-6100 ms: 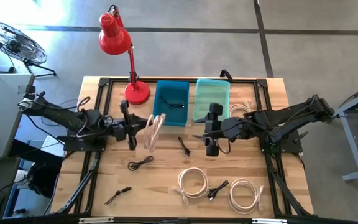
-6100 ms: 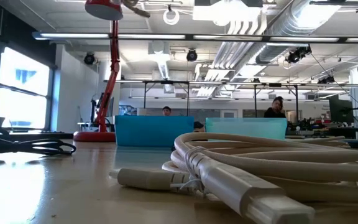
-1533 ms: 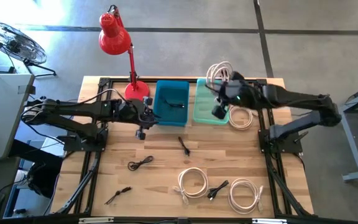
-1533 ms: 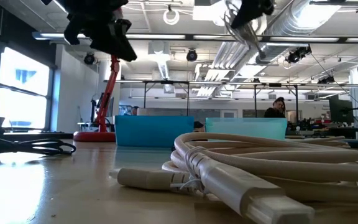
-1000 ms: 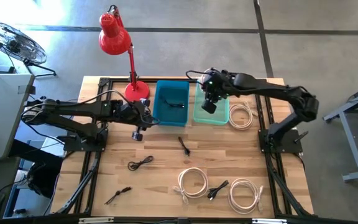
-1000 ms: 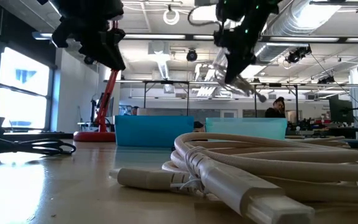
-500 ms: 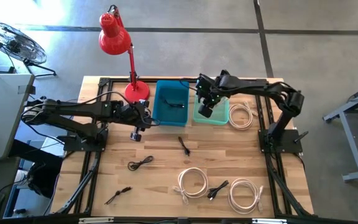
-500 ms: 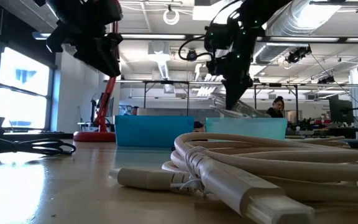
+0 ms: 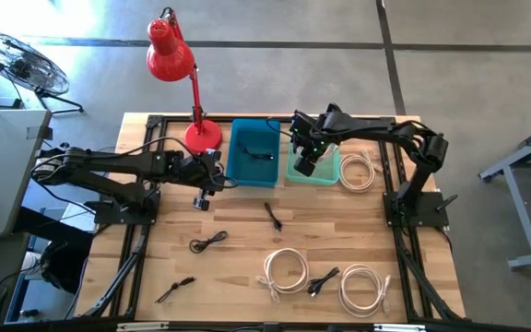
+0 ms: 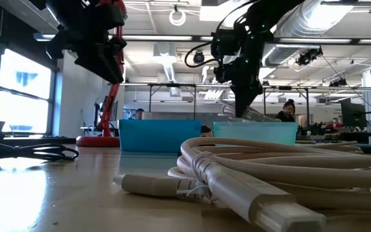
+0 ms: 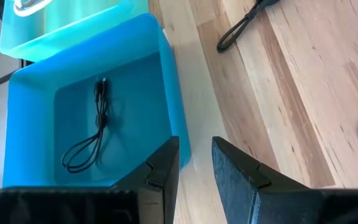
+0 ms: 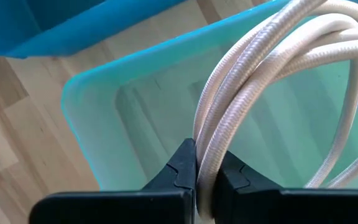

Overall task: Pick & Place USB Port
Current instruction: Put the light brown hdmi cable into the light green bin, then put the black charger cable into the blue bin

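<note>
The right gripper (image 12: pixel 207 177) hangs over the pale turquoise plastic bin (image 9: pixel 325 171) at the back of the wooden table (image 9: pixel 247 249), its dark fingers (image 12: pixel 182 165) pinched tight on a coiled cream-white braided USB cable (image 12: pixel 253 93), whose loops dip into the bin; whether the coil touches the bin floor is hard to say from these views. Beside this bin, touching or nearly so, stands a darker blue plastic bin (image 11: pixel 169 93) holding a thin black cable (image 11: pixel 95 127). The left gripper (image 11: pixel 194 168) hovers above the near rim of the blue bin, its fingers slightly parted with nothing between them. On the table lie more cream coiled cables (image 9: pixel 289 270), and several small black cables (image 9: pixel 208 243) nearer the front edge. A red desk lamp (image 9: pixel 178 69) stands at the back left corner, next to the blue bin.
</note>
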